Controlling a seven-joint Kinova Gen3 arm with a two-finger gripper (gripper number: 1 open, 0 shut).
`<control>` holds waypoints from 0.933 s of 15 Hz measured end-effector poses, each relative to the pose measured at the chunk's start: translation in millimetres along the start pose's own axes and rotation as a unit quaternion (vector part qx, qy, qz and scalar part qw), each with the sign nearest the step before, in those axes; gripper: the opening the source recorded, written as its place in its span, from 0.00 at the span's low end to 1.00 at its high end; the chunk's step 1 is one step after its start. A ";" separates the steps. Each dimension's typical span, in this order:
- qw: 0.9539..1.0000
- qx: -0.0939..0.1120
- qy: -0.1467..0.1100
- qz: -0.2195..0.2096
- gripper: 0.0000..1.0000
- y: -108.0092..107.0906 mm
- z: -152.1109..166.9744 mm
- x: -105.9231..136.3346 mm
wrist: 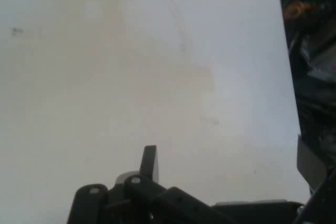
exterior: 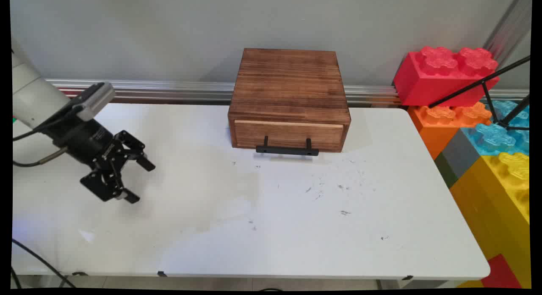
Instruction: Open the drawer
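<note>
My black gripper [exterior: 139, 180] hangs low over the left part of the white table [exterior: 296, 227], tilted down and to the right. It is open and holds nothing. In the hand view the gripper [wrist: 231, 166] shows one finger [wrist: 149, 161] left of centre and the other at the right edge, with only bare table [wrist: 131, 77] between them. A brown wooden box [exterior: 290, 96] stands at the back middle of the table, well to the right of the gripper. Its single drawer [exterior: 288, 135] is pushed in, and a black bar handle [exterior: 287, 150] sticks out in front.
Large toy bricks are stacked past the table's right edge: red [exterior: 444, 75], orange [exterior: 449, 117], blue [exterior: 497, 132] and yellow [exterior: 499, 193]. Black tripod legs [exterior: 487, 85] cross in front of them. An aluminium rail [exterior: 169, 89] runs along the wall. Black cables [exterior: 34, 255] hang at the left.
</note>
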State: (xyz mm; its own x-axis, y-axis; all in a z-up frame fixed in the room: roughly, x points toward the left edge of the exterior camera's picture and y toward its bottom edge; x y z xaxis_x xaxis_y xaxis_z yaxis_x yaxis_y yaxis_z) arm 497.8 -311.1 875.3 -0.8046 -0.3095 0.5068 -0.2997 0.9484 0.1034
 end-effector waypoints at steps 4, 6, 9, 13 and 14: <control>0.999 0.016 0.030 -0.017 1.00 -10.0 -3.4 15.1; 0.999 0.025 0.040 -0.021 1.00 -15.3 -3.8 25.0; 0.998 0.039 0.053 -0.021 1.00 -25.4 -3.2 53.6; 0.997 0.055 0.057 -0.022 1.00 -37.6 -1.0 103.4; 0.996 0.058 0.056 -0.025 1.00 -40.2 -0.1 116.0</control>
State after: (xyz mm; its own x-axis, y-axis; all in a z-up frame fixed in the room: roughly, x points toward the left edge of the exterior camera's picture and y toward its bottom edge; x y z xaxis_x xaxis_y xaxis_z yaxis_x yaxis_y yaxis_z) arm 416.6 -385.2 930.1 -0.7262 -0.3406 0.5972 -0.4012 0.9154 0.0342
